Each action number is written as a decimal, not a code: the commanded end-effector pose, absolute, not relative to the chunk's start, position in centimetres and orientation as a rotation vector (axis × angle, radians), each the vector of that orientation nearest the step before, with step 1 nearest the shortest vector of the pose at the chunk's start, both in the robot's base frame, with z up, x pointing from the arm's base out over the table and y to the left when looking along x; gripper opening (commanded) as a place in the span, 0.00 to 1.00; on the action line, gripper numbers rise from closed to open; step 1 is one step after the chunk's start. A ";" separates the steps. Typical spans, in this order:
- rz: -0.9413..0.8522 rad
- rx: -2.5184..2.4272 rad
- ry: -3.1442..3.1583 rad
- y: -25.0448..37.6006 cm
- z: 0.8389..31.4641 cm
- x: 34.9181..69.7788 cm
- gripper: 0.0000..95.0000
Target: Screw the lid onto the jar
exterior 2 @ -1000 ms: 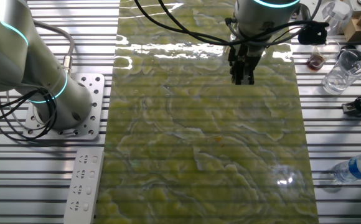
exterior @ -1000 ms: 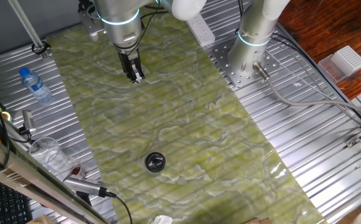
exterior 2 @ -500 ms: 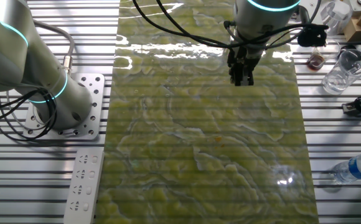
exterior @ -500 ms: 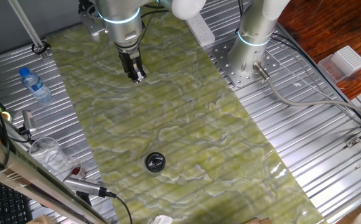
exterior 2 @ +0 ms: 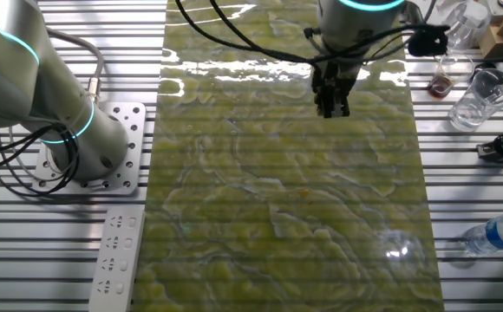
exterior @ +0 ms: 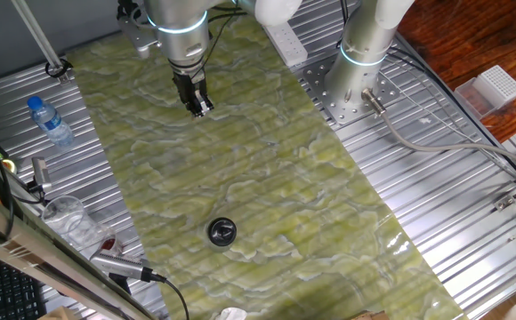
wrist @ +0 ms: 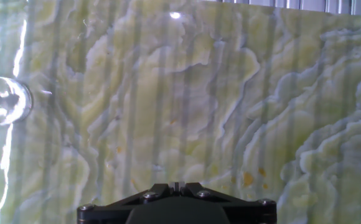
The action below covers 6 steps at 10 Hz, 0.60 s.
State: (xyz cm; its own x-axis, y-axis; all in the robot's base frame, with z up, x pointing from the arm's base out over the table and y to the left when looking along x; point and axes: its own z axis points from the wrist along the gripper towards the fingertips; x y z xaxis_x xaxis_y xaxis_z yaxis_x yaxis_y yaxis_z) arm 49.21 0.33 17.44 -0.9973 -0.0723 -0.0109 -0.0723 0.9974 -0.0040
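The gripper (exterior: 199,108) hangs above the far end of the green marbled mat (exterior: 240,169), fingers pressed together and holding nothing. Well apart, at the mat's near end, the jar stands with the lid (exterior: 221,232) on top. It looks light, rigid and glossy, so probably slippery; pinching the cap's rim squarely seems best.

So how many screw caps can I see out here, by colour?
Black lid: 1
Blue bottle cap: 1
Total: 2
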 end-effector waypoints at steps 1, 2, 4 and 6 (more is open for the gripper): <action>-0.002 -0.111 3.135 1.0 18.3 50.3 0.00; -0.002 -0.113 3.134 1.7 18.4 50.8 0.00; 0.000 -0.109 3.132 3.0 18.0 51.3 0.00; 0.019 -0.150 3.102 4.3 17.6 51.4 0.00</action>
State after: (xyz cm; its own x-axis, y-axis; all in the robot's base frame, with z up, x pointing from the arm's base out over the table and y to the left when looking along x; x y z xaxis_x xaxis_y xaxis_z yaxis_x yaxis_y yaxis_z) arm 51.47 4.34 17.57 -0.9963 -0.0817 -0.0253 -0.0819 0.9966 0.0078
